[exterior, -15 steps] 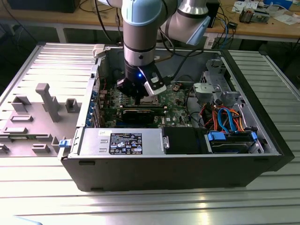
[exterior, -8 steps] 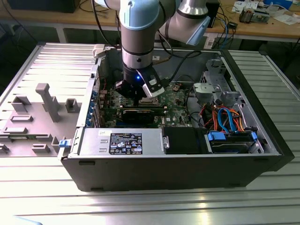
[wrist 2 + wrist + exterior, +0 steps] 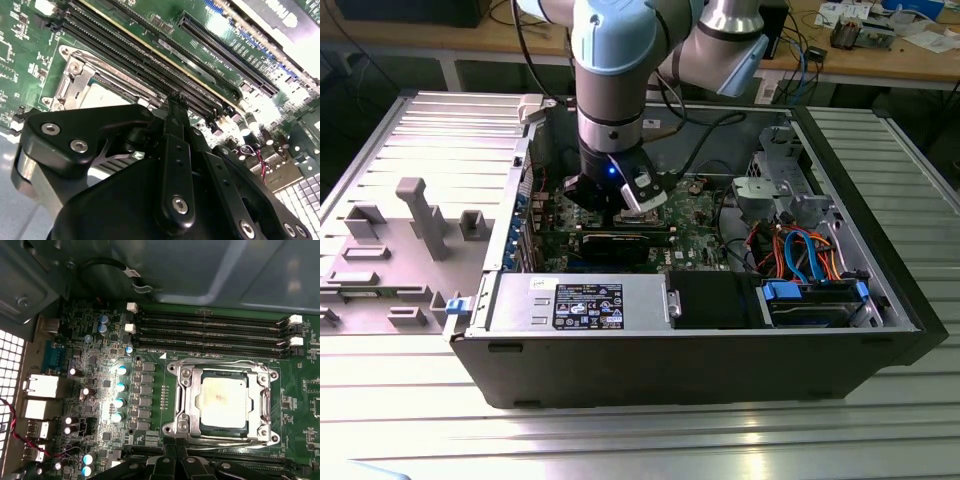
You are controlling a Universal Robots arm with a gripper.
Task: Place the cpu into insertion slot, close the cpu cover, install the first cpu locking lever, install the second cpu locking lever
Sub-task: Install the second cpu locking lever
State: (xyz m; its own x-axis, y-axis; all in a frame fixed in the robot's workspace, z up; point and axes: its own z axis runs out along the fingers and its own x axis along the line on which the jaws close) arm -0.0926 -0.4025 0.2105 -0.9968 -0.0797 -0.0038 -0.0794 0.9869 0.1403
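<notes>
In the first wrist view the cpu (image 3: 223, 399), a pale silver square, lies flat in the insertion slot (image 3: 172, 369) on the green board. The cpu cover (image 3: 191, 401) lies down around it, with the chip's face showing through its window. Thin metal lever rods (image 3: 220, 439) lie flat along two opposite socket edges. My gripper (image 3: 178, 454) is shut, its black fingertips pressed together just off the socket's near edge, with nothing seen between them. The second wrist view shows the gripper (image 3: 175, 104) beside the cpu cover (image 3: 75, 82). In the exterior view the gripper (image 3: 620, 212) reaches down into the computer case.
Long black memory slots (image 3: 210, 335) run along the socket's far side. Capacitors (image 3: 120, 386) and rear ports (image 3: 40, 386) stand beside it. In the exterior view the open case (image 3: 620, 350) holds a power supply (image 3: 580, 302), a drive cage (image 3: 780, 195) and coloured cables (image 3: 800, 250).
</notes>
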